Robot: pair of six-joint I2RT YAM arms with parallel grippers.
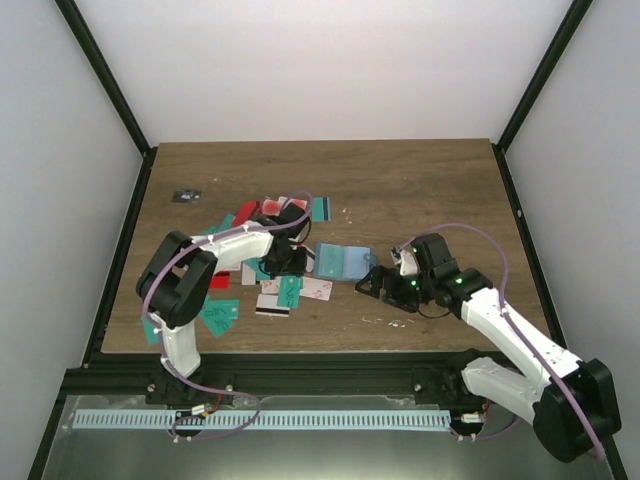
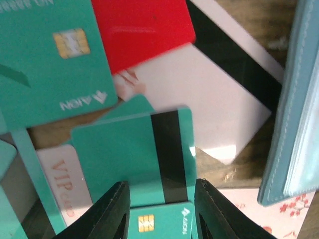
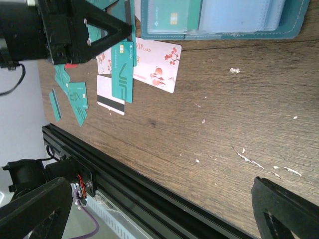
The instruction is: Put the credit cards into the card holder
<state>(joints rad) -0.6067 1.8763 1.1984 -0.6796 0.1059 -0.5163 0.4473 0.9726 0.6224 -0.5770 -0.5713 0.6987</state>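
We find the card holder [image 1: 343,261] on the table [image 1: 420,190], with the credit cards [image 1: 290,290] overlapping just to its left. One card [image 3: 169,16] sits inside a pocket of the holder.

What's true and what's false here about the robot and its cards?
The card holder lies open on the table. True.
The right gripper holds a card. False: it is open and empty.
A teal card sits in one of the holder's pockets. True.
Every card is teal. False: a red card lies there too.
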